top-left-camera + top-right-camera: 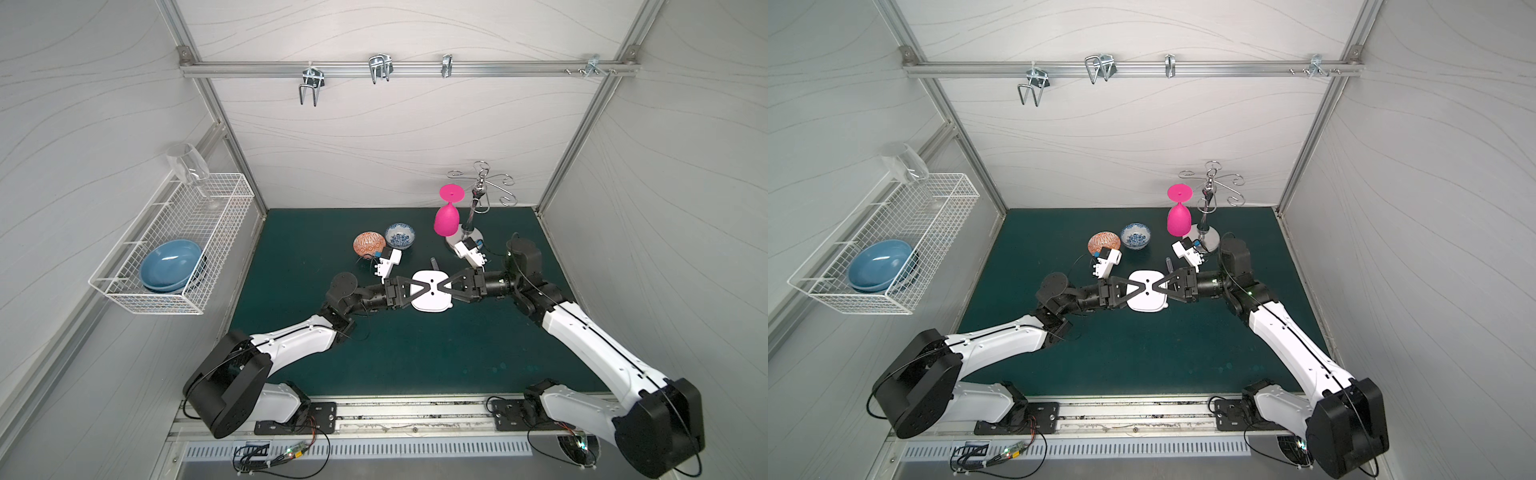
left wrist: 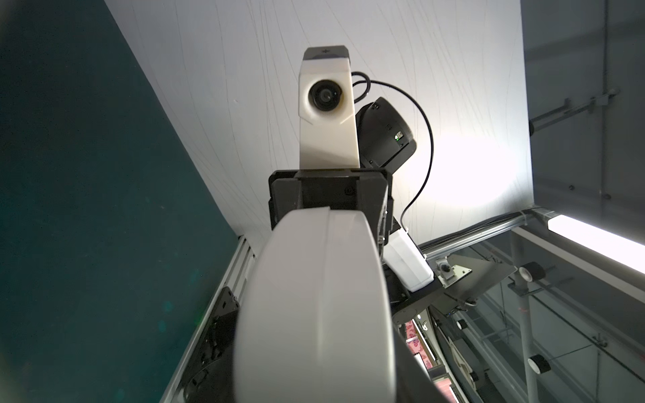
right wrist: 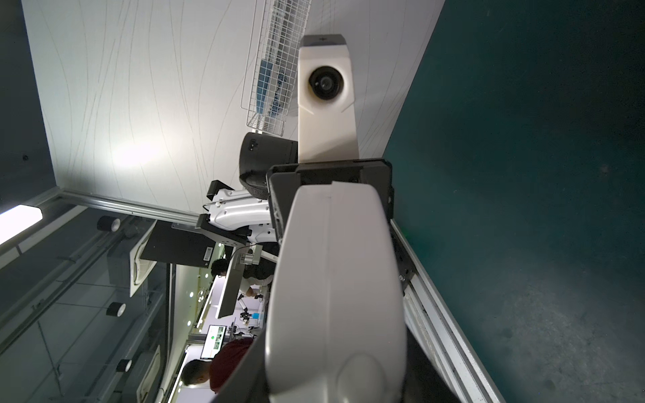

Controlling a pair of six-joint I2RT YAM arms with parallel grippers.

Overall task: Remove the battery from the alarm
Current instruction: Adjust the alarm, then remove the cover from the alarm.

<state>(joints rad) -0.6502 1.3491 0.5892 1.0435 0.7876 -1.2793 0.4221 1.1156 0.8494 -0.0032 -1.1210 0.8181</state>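
Battery: not visible in any view; judged to be inside the alarm, on a face turned away from the cameras.
Alarm [image 1: 430, 303]: white rounded square over mid-mat, lying flat. 1 broad face is up, with small dark holes and no recess showing. The left wrist view shows it thin-edge-on.
Left gripper [image 1: 422, 287]: appears clamped across the alarm's thickness from the left, 1 finger over the top face.
Right gripper [image 1: 445, 286]: clamped on the alarm the same way from the right.
Key relation: the alarm sits between the 2 grippers, whose tips nearly meet over its centre. Neither arm is nearer. The recess face is judged to be the underside, so 1 gripper would have to let go or the alarm be turned.
Surface: dark green mat [image 1: 415, 361] below; whether the alarm touches it cannot be told.
Near: clear handle [image 1: 434, 262] just beyond the alarm; orange patterned bowl [image 1: 369, 244] and blue-and-white bowl [image 1: 400, 235] behind the left gripper; upturned pink glass [image 1: 447, 222] by a metal stand [image 1: 478, 199] behind the right.
Room: white panel walls, hook rail [image 1: 407, 68] at the back, wire basket [image 1: 174, 249] on the left wall.
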